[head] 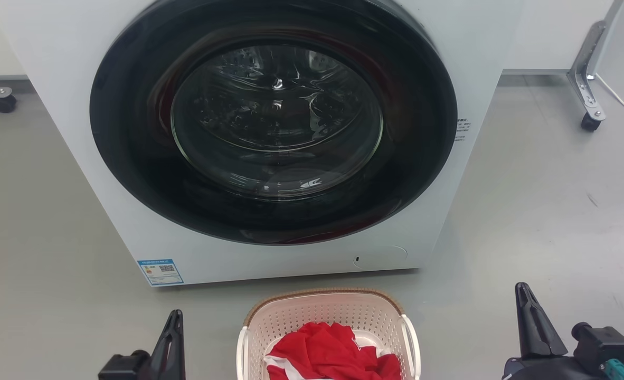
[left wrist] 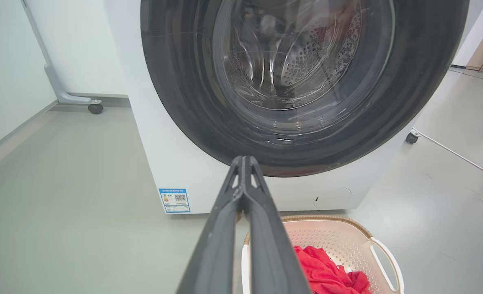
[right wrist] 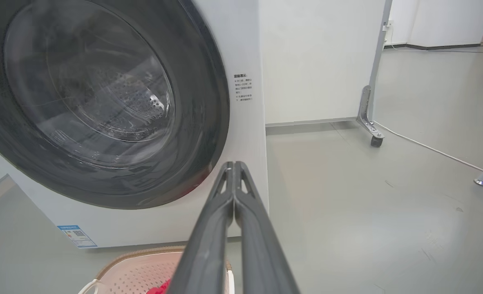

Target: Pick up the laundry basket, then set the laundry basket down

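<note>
One laundry basket (head: pixel 312 316) sits on the grey floor (head: pixel 528 211), just in front of one white washing machine (head: pixel 291 261). It is at the bottom middle of my head view. It holds crumpled red cloth (head: pixel 333 351) with a white strip showing (one garment or several, I cannot tell). The basket is cream-white perforated plastic, rounded-rectangular, with a brown woven-look rim (head: pixel 322 292). It has two white loop handles, a left handle (head: pixel 242 351) and a right handle (head: pixel 413 343). The machine's one round dark door (head: pixel 275 121) is shut. A metal drum shows through the glass, but reflections hide its contents. My two pincers flank the basket, both apart from it: my left pincer (head: pixel 175 316) and my right pincer (head: pixel 523 290). Each has its two dark fingers pressed together, holding nothing.
</note>
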### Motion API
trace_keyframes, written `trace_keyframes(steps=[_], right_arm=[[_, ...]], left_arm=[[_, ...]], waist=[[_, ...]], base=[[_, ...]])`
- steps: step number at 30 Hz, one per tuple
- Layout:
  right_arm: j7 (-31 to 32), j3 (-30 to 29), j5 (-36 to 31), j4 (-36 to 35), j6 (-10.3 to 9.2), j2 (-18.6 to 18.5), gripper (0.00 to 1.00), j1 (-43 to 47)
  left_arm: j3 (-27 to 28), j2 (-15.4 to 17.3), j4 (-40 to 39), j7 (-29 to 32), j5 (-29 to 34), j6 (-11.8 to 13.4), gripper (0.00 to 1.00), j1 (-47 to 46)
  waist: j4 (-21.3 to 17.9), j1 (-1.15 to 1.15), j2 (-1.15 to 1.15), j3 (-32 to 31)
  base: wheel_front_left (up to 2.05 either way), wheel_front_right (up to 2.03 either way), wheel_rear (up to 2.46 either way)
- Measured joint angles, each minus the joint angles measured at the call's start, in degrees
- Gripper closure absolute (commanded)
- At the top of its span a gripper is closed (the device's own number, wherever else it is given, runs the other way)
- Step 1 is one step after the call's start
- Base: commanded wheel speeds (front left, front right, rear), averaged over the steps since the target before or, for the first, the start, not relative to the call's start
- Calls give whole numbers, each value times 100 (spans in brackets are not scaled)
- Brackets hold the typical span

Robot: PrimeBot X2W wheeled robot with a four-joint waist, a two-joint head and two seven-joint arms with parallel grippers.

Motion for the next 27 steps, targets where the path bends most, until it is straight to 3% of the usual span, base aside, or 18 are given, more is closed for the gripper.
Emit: trace_keyframes(steps=[27], right_arm=[[572, -593, 1909, 226, 343, 257, 100, -86]], left_arm=[[435, -59, 320, 388, -2120, -347, 100, -203]], waist=[[-4, 0, 0, -30]], base=[[0, 0, 0]])
